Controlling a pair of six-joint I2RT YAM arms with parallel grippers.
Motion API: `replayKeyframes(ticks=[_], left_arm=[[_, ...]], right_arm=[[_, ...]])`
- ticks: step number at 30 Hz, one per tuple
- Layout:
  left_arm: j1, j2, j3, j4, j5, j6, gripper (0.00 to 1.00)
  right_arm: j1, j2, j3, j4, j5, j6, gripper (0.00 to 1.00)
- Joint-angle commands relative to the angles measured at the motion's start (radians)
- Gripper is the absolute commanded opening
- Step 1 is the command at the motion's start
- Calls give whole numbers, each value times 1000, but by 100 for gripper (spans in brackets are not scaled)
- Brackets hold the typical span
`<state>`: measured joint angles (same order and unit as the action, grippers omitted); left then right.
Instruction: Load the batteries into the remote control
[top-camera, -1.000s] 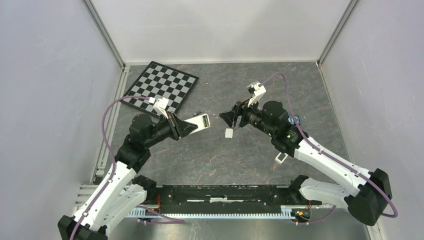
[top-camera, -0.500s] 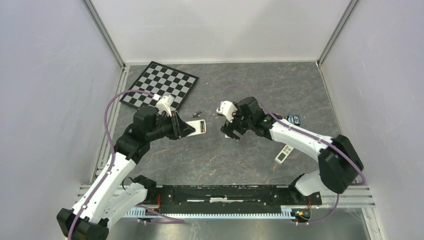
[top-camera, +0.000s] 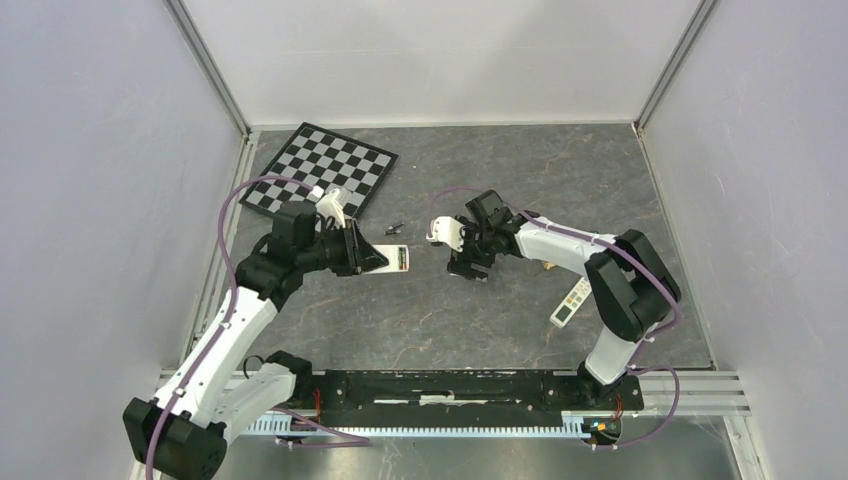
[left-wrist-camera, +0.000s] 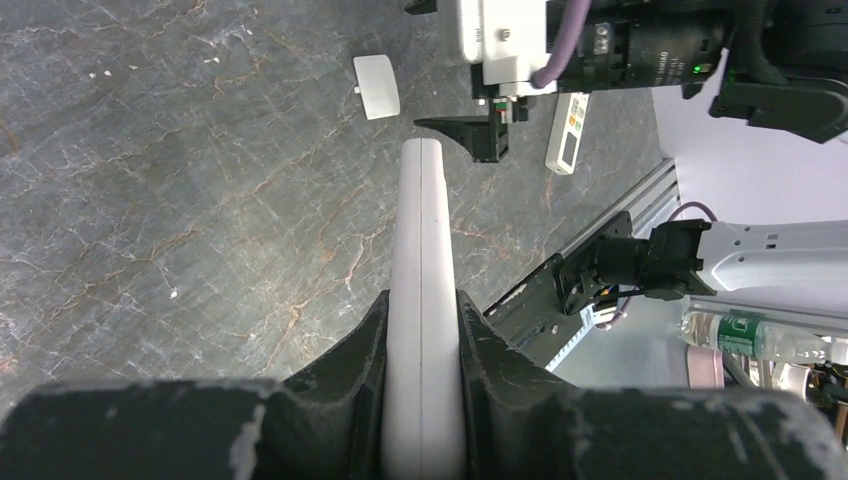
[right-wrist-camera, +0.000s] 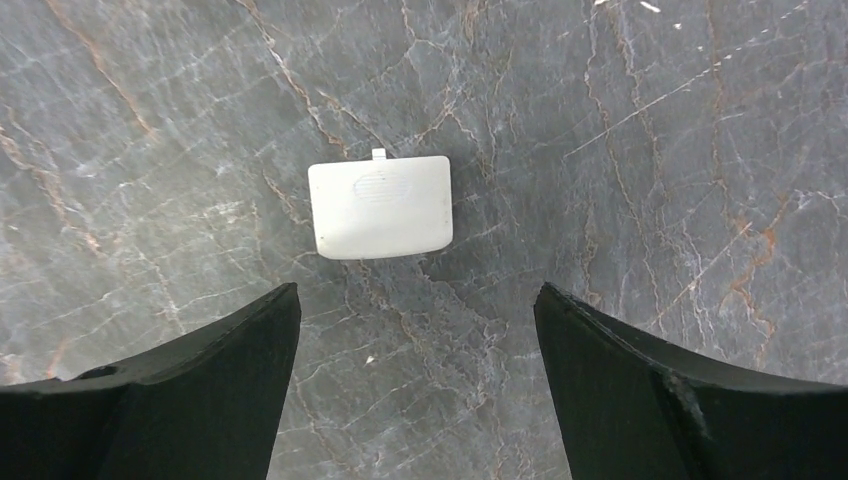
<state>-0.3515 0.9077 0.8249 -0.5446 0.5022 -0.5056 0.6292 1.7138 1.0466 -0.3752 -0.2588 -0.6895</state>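
Black fingers (right-wrist-camera: 230, 350) of the right gripper (right-wrist-camera: 415, 300) are standing wide apart and gripping nothing. They are hanging over the grey, veined table (right-wrist-camera: 650, 150). A small white battery cover (right-wrist-camera: 380, 205) is lying flat just above the gap between them in the wrist view, touching neither finger. Facing it, the left gripper (left-wrist-camera: 422, 300) is clamping the remote control (left-wrist-camera: 420, 200) edge-on between its dark fingers (left-wrist-camera: 365, 340), and the white body is pointing toward the top centre of that view. In the overhead view the remote is sitting near the centre of the frame. It is raised well off the table. The batteries (top-camera: 395, 226) are showing as tiny dark slivers on the table just above the remote, near the lower corner of a chessboard (top-camera: 320, 175) in the upper left. A second slim white remote (top-camera: 571, 301) is lying toward the lower right, well apart from the work. With the cover lying loose, the step in hand is probably fetching it. To do that well, the right gripper should be travelling down to the cover. It should come down with its fingers straddling the cover across its width and close gently so the cover is not sliding away. Meanwhile the left gripper should be holding the remote steady with the compartment side reachable.
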Motion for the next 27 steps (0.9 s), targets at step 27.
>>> replayKeyframes(ticks=[27], left_arm=[[39,16,13,75,35,-7,2]], right_arm=[[-8,156,89,-41,-25,-70,73]])
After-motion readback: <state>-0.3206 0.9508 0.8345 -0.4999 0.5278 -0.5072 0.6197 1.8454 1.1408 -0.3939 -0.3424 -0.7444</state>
